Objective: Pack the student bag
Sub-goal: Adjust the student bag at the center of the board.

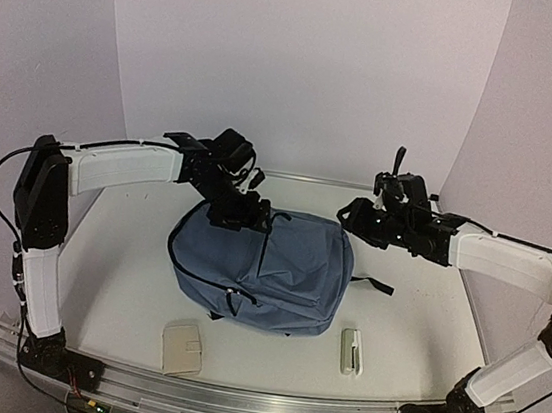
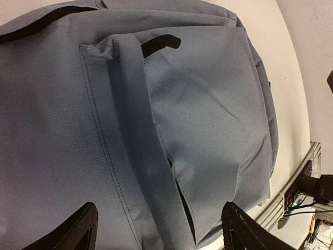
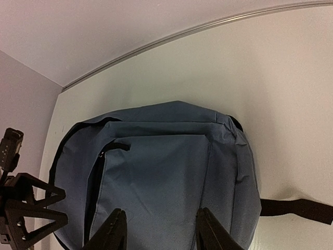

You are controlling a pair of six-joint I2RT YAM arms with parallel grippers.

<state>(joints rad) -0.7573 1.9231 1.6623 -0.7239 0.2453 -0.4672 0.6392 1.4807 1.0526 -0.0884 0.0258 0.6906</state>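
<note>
The student bag [image 1: 258, 270] is a slate-blue backpack that lies flat in the middle of the table, front pocket up, with black zippers. My left gripper [image 1: 239, 217] hovers over the bag's far left part. In the left wrist view the left gripper [image 2: 158, 221] stands open, its jaws wide apart above the bag [image 2: 156, 104] beside a zipper slit, holding nothing. My right gripper [image 1: 350, 219] is off the bag's far right corner. In the right wrist view the right gripper [image 3: 160, 221] is open above the front pocket of the bag [image 3: 166, 166], with nothing between its jaws.
A beige flat pouch [image 1: 183, 348] lies near the front edge, left of centre. A small white item [image 1: 351, 351] lies front right. A black strap [image 1: 372, 284] trails from the bag's right side. An aluminium rail [image 1: 252, 400] runs along the front.
</note>
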